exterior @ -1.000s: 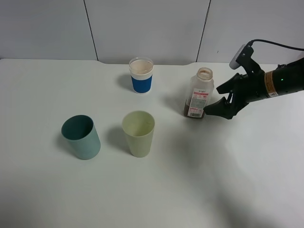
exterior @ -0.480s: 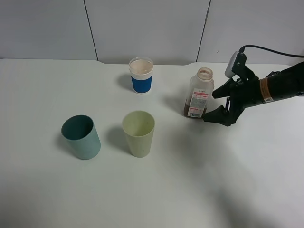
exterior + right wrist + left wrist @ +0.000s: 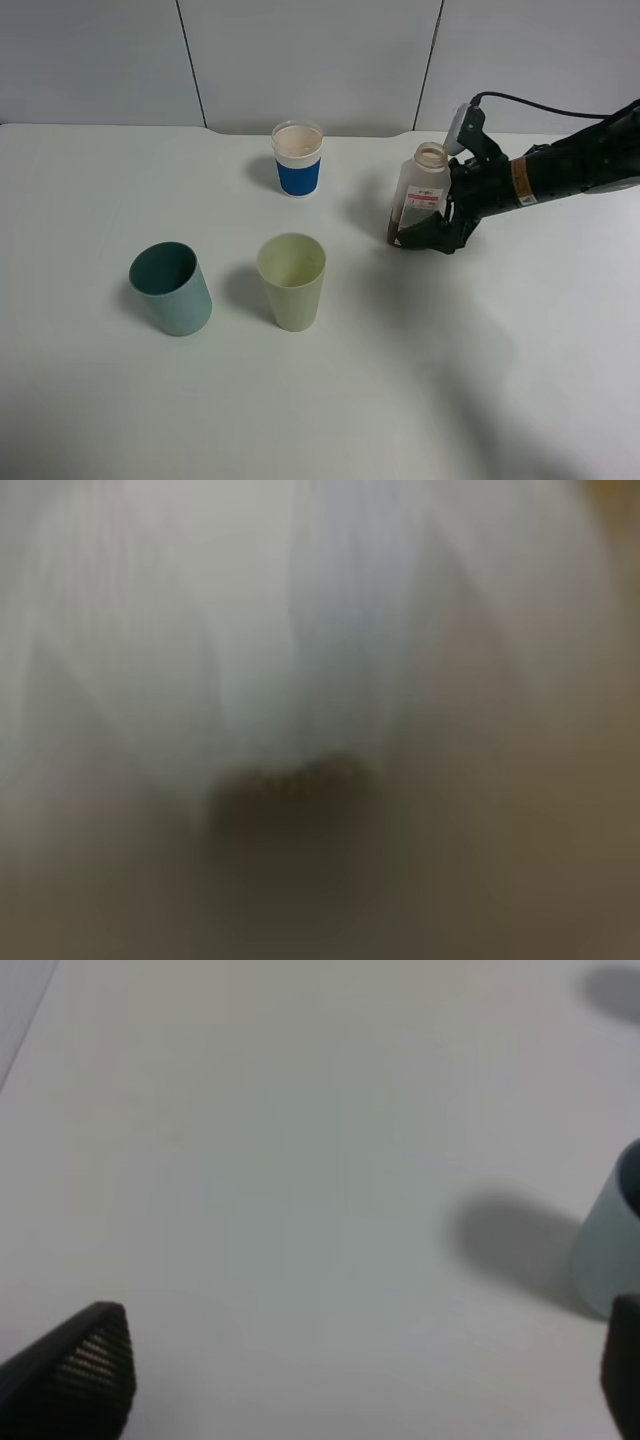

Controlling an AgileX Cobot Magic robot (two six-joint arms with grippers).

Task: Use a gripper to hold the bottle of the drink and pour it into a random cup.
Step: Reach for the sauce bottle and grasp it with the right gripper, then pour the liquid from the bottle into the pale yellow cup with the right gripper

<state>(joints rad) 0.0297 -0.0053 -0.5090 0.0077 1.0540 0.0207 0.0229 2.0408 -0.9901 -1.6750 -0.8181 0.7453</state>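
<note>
Beyond the cup and off to its right in the high view, the bottle stands uncapped on the worktop, with the drink low in its base. Over the last second your right tool has slid in from farther right of the cup until it straddles the bottle. One finger crosses in front of the label's lower edge and the other is hidden behind. That puts you at the grasp, not yet the lift. The jaws stand as wide as during the approach, so I judge nothing is gripped. The bottle still stands upright, though a finger may be touching it.
</note>
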